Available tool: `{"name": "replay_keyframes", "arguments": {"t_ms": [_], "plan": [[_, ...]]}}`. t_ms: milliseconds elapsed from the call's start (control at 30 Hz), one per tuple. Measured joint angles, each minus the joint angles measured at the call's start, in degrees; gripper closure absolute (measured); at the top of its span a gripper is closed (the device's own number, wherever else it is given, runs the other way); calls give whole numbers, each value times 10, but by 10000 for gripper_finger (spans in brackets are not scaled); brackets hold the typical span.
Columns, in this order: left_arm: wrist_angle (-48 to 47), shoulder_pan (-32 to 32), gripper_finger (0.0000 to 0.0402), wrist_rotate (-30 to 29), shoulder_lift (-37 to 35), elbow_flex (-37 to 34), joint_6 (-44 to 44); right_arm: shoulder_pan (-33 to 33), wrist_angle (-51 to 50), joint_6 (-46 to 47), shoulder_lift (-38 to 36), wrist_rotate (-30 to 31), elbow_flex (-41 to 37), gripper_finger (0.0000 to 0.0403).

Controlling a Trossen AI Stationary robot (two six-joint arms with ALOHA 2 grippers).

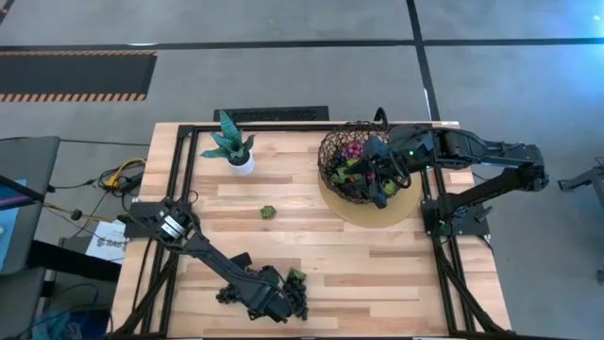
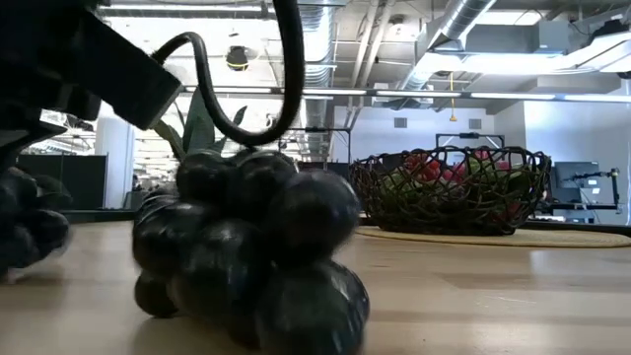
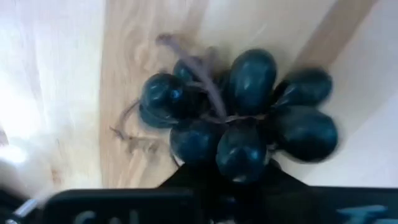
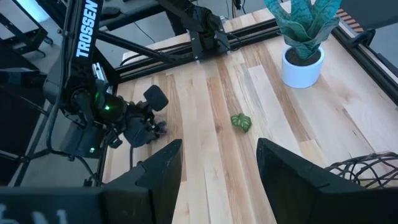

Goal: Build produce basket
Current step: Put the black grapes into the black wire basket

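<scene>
At the desk's (image 1: 283, 246) near left edge, a black grape bunch (image 3: 242, 118) is seen lying on the wood just ahead of the left tool (image 1: 288, 302); that tool is nearly closed. Farther right, the wire basket (image 1: 357, 162), filled with produce, is overhung by the right tool (image 4: 217, 165), its fingers spread and empty.

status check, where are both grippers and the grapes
Left gripper low at near table edge, on black grapes. Right gripper open, above basket, empty. Small green piece loose mid-table, not in the way.
</scene>
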Motion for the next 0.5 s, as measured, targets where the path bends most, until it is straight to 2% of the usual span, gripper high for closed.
{"name": "replay_keyframes", "arguments": {"t_ms": [167,300,500], "plan": [[-6,12,396,3,-2,0,20,0,0,5,0,0,0,177],[-38,23,399,-1,-7,33,50,0,0,6,0,0,0,177],[-136,42,400,-99,-26,139,73,0,-2,6,0,0,0,177]]}}
